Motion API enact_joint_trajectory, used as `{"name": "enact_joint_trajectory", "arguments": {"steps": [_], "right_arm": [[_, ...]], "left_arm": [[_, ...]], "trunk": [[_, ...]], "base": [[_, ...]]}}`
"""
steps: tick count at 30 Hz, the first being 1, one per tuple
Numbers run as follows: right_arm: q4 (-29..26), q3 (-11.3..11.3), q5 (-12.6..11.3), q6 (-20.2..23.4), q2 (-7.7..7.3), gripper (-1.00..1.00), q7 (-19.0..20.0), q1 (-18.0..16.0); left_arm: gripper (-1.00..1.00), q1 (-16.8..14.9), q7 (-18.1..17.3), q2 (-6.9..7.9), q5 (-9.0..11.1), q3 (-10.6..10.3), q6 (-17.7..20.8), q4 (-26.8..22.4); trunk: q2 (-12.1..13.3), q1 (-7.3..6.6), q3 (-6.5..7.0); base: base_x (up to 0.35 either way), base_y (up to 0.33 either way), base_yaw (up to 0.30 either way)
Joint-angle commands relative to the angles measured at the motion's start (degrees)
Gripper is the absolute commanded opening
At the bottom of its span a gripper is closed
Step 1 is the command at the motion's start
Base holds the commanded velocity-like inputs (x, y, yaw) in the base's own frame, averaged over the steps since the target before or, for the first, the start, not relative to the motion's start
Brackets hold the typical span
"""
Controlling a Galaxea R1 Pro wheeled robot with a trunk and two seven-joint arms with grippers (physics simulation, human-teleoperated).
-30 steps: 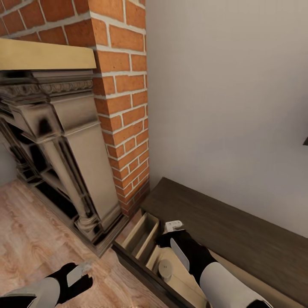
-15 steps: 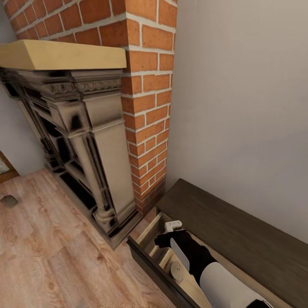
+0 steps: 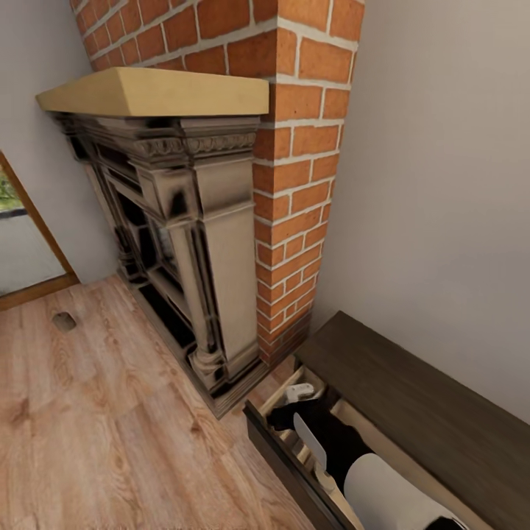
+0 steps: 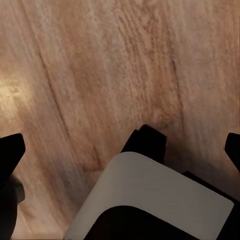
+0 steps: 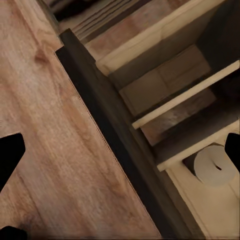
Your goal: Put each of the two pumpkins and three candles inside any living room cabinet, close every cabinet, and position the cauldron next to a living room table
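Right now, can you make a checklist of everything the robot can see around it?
Surface: wooden floor, bare where it shows.
Job's things: dark cabinet against the wall, its drawer pulled out; one grey candle stands in a pale drawer compartment. A small dark object lies on the floor, too far to identify.
Clutter: nothing seen.
Grippers: right gripper over the open drawer, fingertips wide apart in its wrist view, holding nothing. Left gripper over bare floor, fingertips apart, empty.
Cables: nothing seen.
Surroundings: carved fireplace with a tan mantel, brick chimney, plain wall, window edge at the far left.
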Motion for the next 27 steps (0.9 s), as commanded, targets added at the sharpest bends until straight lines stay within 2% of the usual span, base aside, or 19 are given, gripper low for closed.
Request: {"name": "enact_joint_trajectory", "arguments": {"steps": [1,9,11,16,27], "right_arm": [[1.22,0.03,0.06,0.00,0.00,1.00,0.07,0.00],[4.90,-0.07,0.14,-0.17,0.00,1.00,0.05,0.00],[9.00,-0.10,0.13,-3.89,0.00,1.00,-0.04,0.00],[14.68,-0.02,0.11,-8.04,0.00,1.00,0.24,0.00],[16.65,0.07,0.37,-8.79,0.00,1.00,0.31,1.15]], "left_arm": [[1.00,0.00,0.01,-0.01,0.00,0.00,-0.01,-0.01],[1.00,0.00,-0.01,-0.01,0.01,0.03,-0.01,-0.02],[1.00,0.00,-0.03,-0.01,0.04,0.03,-0.01,-0.02],[1.00,0.00,-0.06,-0.01,0.09,0.03,-0.01,-0.02],[1.00,0.00,-0.06,-0.01,0.09,0.03,-0.01,-0.02]], "trunk": [[0.00,0.00,-0.02],[0.00,0.00,-0.21],[0.00,0.00,-0.26],[0.00,0.00,-0.37],[0.00,0.00,-0.37]], "base": [[0.000,0.000,0.282],[0.000,0.000,0.282],[0.000,0.000,0.282],[0.000,0.000,0.282],[0.000,0.000,0.287]]}}
